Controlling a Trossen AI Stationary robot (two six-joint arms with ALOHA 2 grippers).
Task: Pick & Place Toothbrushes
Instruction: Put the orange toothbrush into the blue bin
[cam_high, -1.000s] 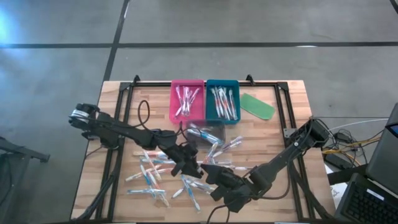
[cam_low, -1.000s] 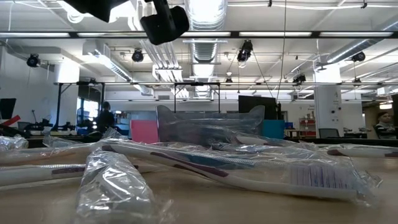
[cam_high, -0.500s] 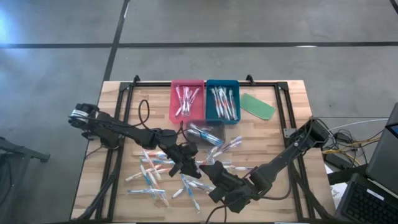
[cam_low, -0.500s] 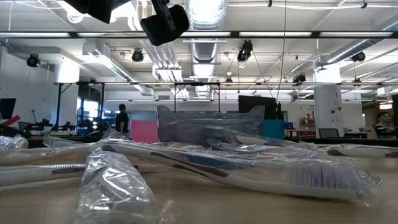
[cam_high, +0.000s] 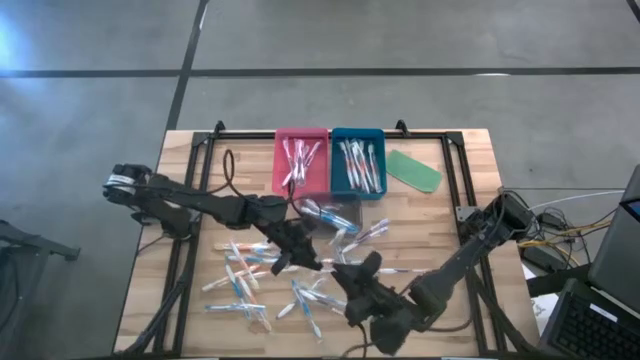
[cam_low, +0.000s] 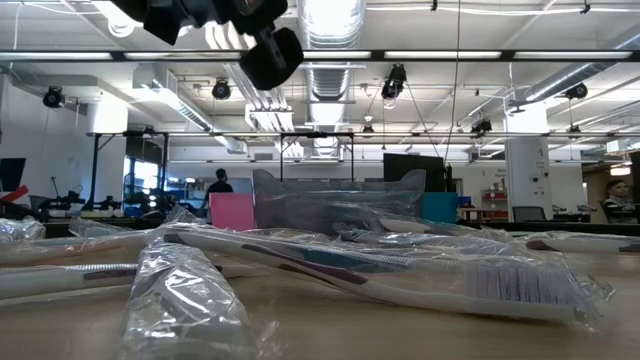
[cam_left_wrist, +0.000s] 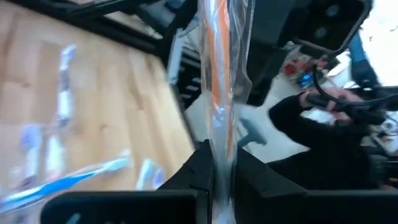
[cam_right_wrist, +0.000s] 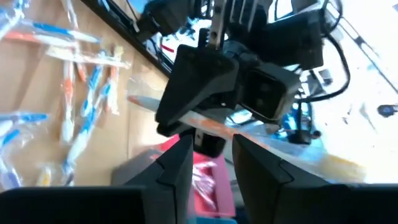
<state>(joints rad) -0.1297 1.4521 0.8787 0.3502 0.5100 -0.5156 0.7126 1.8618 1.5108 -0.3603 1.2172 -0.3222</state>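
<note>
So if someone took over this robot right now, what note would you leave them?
Left gripper: shut on an orange wrapped toothbrush, lifted over mid-table.
Right gripper: fingers apart, empty, beside the left one.
Done: some toothbrushes lie in the pink tray and the blue tray.
Left: many loose toothbrushes remain scattered on the table. A green flat piece lies beside the blue tray.

both arms are dark, nearly black, built of slim tubular links joined by blocky housings. the left arm (cam_high: 200, 205) has a pale silvery part at its base and a black cable looping beside it. the right arm (cam_high: 470, 255) thickens toward a bulky wrist. the left pincer (cam_right_wrist: 214, 93) carries a boxy black camera housing with a round lens.
</note>
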